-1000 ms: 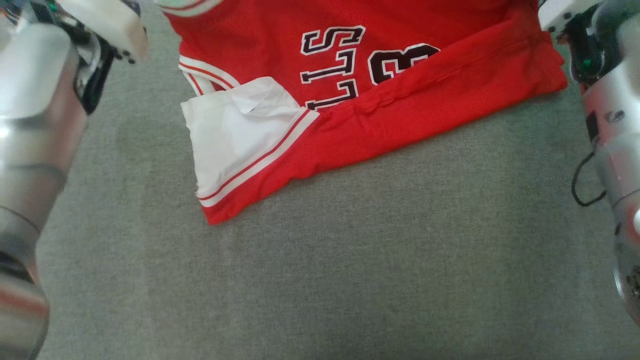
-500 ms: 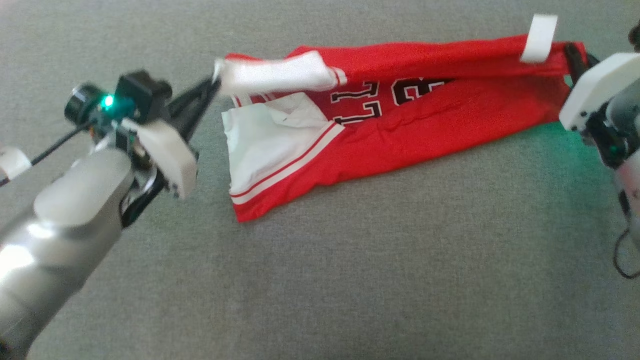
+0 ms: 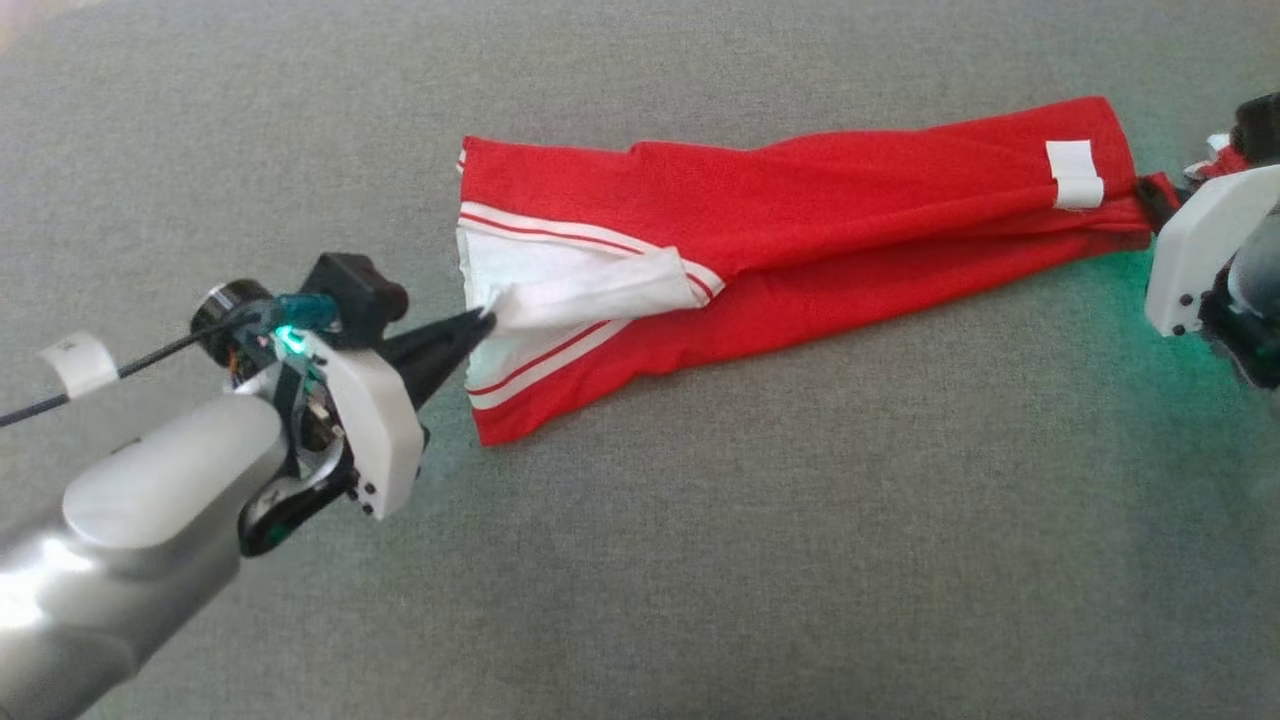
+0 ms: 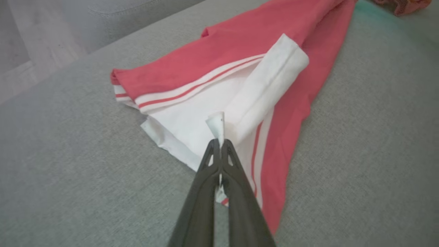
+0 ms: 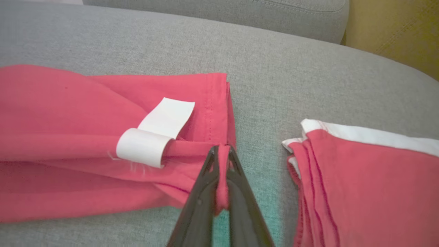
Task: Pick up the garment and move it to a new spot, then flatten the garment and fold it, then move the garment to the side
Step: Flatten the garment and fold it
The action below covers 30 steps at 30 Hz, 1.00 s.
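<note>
Over comes the far edge: the lettering on show half a second ago is covered, and the garment (image 3: 800,230) lies as a long red band across the grey cushion (image 3: 700,560). At one end the left gripper (image 3: 482,320) pinches the white trim corner; at the other the right gripper (image 5: 222,152) is clamped on the red hem beside the white label (image 5: 154,137). Best bet: keep it taut, lower both ends together and line up the edges. Careful on the right, where a second red cloth (image 5: 360,178) lies near that hem.
</note>
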Motion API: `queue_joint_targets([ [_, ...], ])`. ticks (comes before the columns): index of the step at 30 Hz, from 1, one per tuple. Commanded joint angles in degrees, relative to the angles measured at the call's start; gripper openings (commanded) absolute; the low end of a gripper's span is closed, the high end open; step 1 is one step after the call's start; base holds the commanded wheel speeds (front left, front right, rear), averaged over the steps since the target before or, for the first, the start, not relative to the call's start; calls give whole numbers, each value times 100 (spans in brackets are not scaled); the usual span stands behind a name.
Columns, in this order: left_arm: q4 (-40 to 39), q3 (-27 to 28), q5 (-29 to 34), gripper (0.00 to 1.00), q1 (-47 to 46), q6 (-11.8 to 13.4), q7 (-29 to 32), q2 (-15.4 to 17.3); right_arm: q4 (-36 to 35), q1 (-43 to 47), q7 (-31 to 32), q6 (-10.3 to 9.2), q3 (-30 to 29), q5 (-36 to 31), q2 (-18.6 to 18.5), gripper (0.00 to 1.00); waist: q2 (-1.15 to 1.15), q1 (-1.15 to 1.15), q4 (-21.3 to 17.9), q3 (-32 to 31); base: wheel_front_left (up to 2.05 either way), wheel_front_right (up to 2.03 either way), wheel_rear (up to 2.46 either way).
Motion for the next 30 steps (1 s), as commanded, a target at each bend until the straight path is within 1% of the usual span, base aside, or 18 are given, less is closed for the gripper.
queue_joint_targets([
  [1,-124,234,-60,0,-128,31,37,254,-131,-44,18,-5,71,40,-176,0,0,1,-18,36,0,0,0],
  [5,-242,208,-179,0,-67,38,287,268,-119,-102,-6,-5,240,51,-181,0,0,1,-58,92,0,0,0],
  [6,-221,202,-243,0,-33,95,410,273,-101,-123,-44,-5,247,60,-171,0,0,1,-69,98,0,0,0],
  [7,-222,193,-241,22,-32,149,507,279,-68,-151,-121,-5,224,73,-154,80,0,1,-82,100,0,0,0],
  [8,-238,192,-200,96,-43,197,522,283,2,-188,-183,-5,144,130,-115,100,0,1,-97,97,0,0,0],
  [9,-243,225,-202,100,-42,259,478,272,56,-219,-234,-5,85,180,-66,100,0,1,-110,86,0,0,0],
  [11,-242,321,-209,100,-38,385,324,236,122,-284,-394,-5,-3,229,-9,100,0,1,-138,30,0,0,0],
  [13,-208,519,-231,100,-44,583,8,172,148,-378,-663,-5,-207,374,48,100,0,1,-161,-45,0,0,0],
  [17,57,1059,-299,100,-24,1046,-920,-7,112,-598,-1329,-5,-744,754,256,100,0,1,-230,-219,0,0,0],
  [20,302,1472,-355,100,45,1354,-1744,-202,-46,-651,-1887,-5,-968,869,453,100,0,1,-284,-374,0,0,0],
  [22,404,1771,-409,100,127,1519,-2084,-346,-219,-607,-2297,-5,-1073,898,602,100,0,1,-305,-485,0,0,0],
  [24,426,2142,-371,100,247,1689,-2217,-486,-408,-498,-2649,-5,-1127,860,756,100,0,1,-317,-592,0,0,0],
  [25,426,2142,-371,100,247,1689,-2217,-486,-408,-498,-2649,-5,-1127,860,756,100,0,1,-317,-592,0,0,0],
  [27,236,2757,-160,100,439,1841,-2239,-649,-610,-335,-2864,-5,-1206,771,924,100,0,1,-336,-681,0,0,0],
  [30,-203,3718,485,100,1069,1964,-2242,-949,-919,50,-2998,-5,-1425,498,1207,100,0,1,-349,-807,0,0,0],
])
